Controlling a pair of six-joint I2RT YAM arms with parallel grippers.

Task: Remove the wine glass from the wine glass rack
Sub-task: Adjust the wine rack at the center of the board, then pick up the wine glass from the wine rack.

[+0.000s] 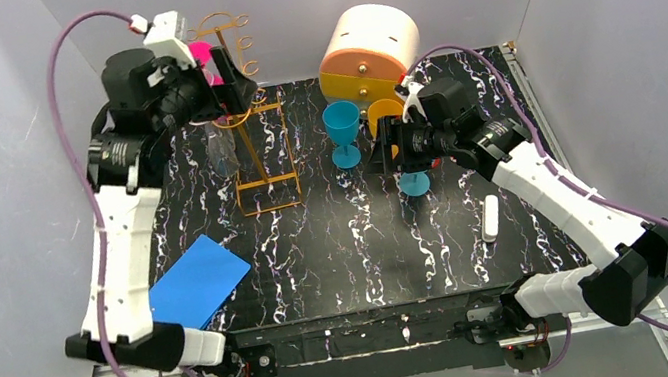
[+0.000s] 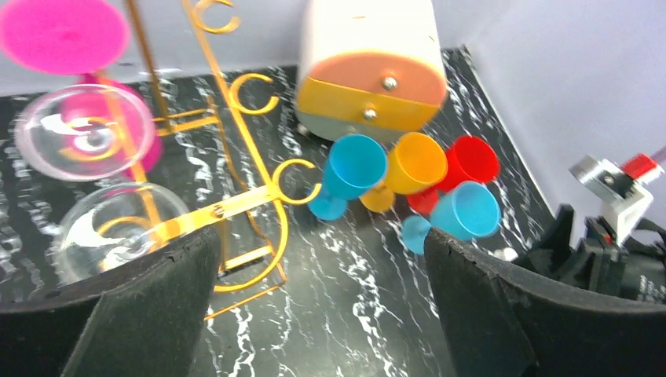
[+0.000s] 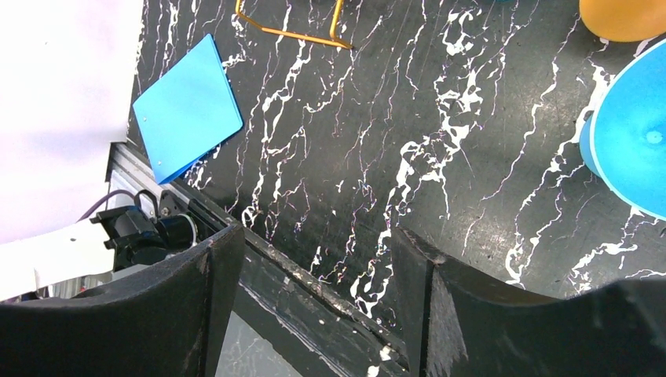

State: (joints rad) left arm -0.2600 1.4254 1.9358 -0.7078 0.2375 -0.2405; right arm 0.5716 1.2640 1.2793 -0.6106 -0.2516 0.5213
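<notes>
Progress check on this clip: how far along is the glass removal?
Done: nothing certain; coloured glasses stand on the table. In hand: left gripper open at the wine glass rack, gripping nothing. Left: clear glasses and a pink glass hang there.

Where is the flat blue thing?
From above, the flat blue sheet lies at the near-left corner of the table, beside the left arm and in front of the gold rack.

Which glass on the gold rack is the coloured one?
The pink glass, top left in the left wrist view. The upper clear glass and lower clear glass on the wine glass rack are both see-through.
</notes>
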